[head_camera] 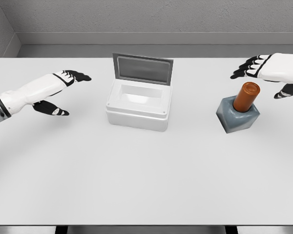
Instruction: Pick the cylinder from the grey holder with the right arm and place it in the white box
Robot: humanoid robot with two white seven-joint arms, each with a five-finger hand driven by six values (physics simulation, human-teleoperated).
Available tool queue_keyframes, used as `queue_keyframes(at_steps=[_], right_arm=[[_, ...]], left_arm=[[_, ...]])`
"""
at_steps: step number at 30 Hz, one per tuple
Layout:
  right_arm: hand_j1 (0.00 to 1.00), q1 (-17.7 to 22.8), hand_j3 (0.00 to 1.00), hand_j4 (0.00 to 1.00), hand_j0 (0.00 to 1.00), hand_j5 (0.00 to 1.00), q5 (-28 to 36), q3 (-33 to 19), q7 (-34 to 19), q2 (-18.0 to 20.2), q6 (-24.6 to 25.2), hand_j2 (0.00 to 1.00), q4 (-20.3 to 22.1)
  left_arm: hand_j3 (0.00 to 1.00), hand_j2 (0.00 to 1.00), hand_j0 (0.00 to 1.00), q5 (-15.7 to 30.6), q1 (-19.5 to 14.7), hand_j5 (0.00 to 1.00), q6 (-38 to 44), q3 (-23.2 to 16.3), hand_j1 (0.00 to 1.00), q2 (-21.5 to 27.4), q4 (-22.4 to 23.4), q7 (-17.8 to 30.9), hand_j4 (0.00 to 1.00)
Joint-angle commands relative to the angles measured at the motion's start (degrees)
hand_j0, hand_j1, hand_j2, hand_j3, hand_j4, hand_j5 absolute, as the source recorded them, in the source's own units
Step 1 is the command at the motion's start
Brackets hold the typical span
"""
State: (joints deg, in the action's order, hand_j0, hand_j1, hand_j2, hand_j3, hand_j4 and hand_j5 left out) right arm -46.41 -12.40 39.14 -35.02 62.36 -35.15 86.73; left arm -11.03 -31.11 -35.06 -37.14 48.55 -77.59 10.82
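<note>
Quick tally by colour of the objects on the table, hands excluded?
White: 1, the open white lidded box
Grey: 1, the grey block holder
Orange-brown: 1, the orange-brown cylinder standing in the holder
Total: 3

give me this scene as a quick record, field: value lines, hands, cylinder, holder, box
cylinder: orange-brown cylinder, upright in the grey holder, not yet grasped
holder position: on the table, right of the white box
box: lid raised at the back, inside shows nothing
right hand: right hand open, above and right of the cylinder, apart from it
left hand: left hand open, left of the box, holding nothing
task stage: pick not begun
</note>
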Motion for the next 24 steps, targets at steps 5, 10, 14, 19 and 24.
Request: queue_keyframes(at_steps=[5, 10, 14, 19, 24], right_arm=[[1.0, 0.09, 1.0, 1.0, 1.0, 1.0, 0.27, 0.15, 0.02, -0.04, 0.15, 1.0, 0.01], [1.0, 0.18, 1.0, 1.0, 1.0, 1.0, -1.67, 1.91, 0.02, -2.07, 0.15, 1.0, -0.34], [1.0, 0.18, 1.0, 1.0, 1.0, 1.0, -2.1, 2.26, 0.02, -3.03, 0.15, 1.0, -0.69], [1.0, 0.35, 1.0, 1.0, 1.0, 1.0, -2.89, 2.17, 0.02, -3.12, 0.15, 1.0, -2.53], [1.0, 0.17, 1.0, 1.0, 1.0, 1.0, -4.83, 2.17, 0.02, -5.67, 0.15, 1.0, -5.61]], left_arm=[[1.0, 1.0, 1.0, 0.4, 0.0, 1.0, 0.06, -0.13, 1.0, 0.06, -0.02, -0.01, 1.0], [1.0, 1.0, 1.0, 0.4, -0.18, 1.0, 0.06, -0.22, 1.0, 0.06, -0.02, -0.01, 1.0], [1.0, 1.0, 1.0, 2.15, -4.13, 1.0, 0.06, -1.8, 1.0, 1.03, -0.64, -0.54, 1.0], [1.0, 1.0, 1.0, 18.41, -6.15, 1.0, 0.06, -10.41, 1.0, 1.38, 13.96, -0.8, 1.0], [1.0, 1.0, 1.0, 38.19, -7.3, 1.0, 0.06, -19.55, 1.0, 0.85, 9.22, -0.27, 1.0]])
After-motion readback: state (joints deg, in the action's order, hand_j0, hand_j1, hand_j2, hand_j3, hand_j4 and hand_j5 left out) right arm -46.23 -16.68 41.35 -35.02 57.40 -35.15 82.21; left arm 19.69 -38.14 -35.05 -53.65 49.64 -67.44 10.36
